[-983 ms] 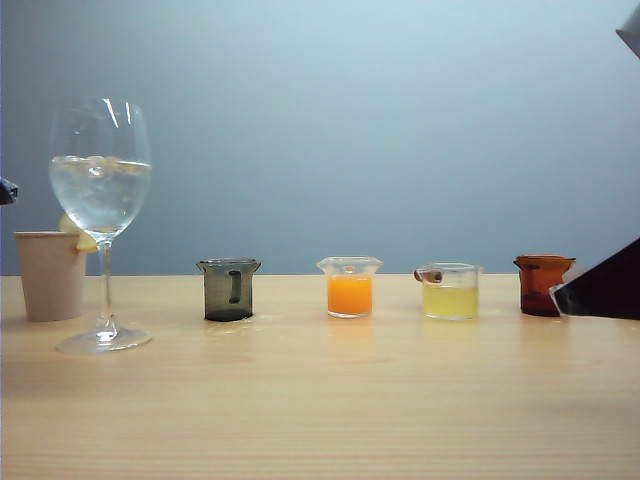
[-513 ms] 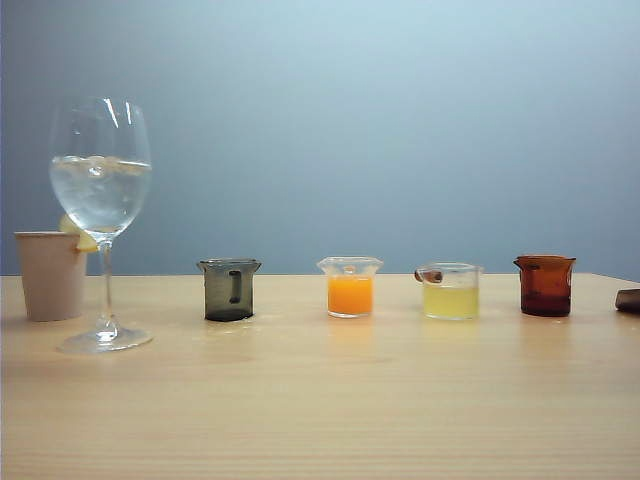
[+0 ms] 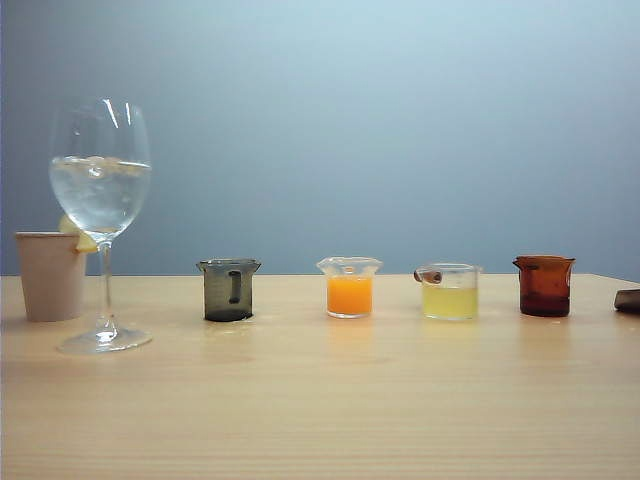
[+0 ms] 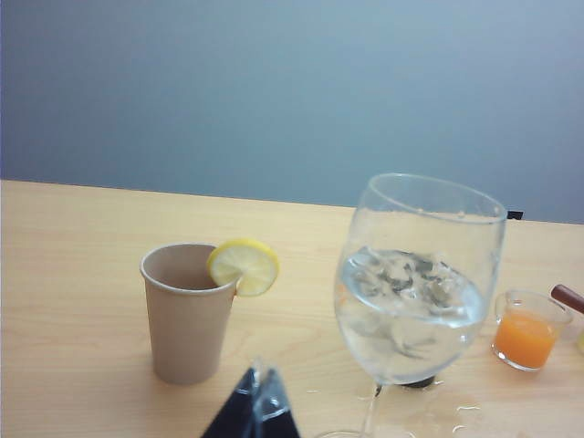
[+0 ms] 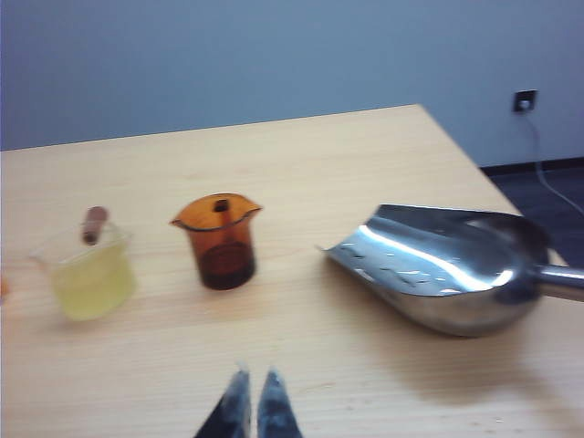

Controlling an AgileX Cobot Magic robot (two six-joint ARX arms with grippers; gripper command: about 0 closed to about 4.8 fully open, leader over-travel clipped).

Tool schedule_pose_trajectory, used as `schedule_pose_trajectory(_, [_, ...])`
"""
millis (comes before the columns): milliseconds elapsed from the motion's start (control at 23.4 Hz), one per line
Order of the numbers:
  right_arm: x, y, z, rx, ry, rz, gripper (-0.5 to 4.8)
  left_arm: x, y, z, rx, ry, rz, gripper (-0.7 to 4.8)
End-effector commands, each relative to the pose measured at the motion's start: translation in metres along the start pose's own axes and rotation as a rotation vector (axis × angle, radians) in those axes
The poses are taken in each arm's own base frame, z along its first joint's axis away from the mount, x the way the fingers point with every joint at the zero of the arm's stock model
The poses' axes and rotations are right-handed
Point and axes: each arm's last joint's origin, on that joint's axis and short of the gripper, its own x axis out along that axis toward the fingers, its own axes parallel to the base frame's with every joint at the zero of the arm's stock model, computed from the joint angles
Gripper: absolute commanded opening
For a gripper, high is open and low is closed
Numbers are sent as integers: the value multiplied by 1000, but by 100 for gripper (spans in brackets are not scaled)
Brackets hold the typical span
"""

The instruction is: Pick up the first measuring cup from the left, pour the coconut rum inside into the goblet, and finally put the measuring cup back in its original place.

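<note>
Both jaws closed, empty: left gripper [image 4: 258, 401] near goblet [image 4: 418, 283]; right gripper [image 5: 249, 397] | scoop [image 5: 447, 265] partly in exterior too

Goblet [image 4: 415, 292] foot cut off; maybe L gripper [image 4: 258, 411] shut.

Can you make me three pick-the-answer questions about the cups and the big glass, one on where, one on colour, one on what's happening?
1. What stands just beside the goblet, at the far left?
A. paper cup
B. metal scoop
C. amber cup

2. What colour is the liquid in the second measuring cup from the left?
A. blue
B. orange
C. pink

3. How is the first measuring cup now?
A. tipped over the goblet
B. standing on the table
C. lying on its side

Answers: 1 A, the paper cup with a lemon slice is next to it. 2 B, the orange liquid shows through. 3 B, it stands upright, untouched; the left tool and right tool are both shut and hold nothing.
</note>
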Motion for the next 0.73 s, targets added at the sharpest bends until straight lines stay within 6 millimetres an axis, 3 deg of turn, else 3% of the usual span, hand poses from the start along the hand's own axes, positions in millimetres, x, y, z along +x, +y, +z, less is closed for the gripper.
schedule_pose_trajectory(43, [0, 0, 0, 0, -11, -5, 27, 0, 0, 1, -1, -5, -2, -4])
schedule_pose_trajectory(726, [1, 0, -1, 0, -9, 1, 27, 0, 0, 1, -1, -5, -3, -4])
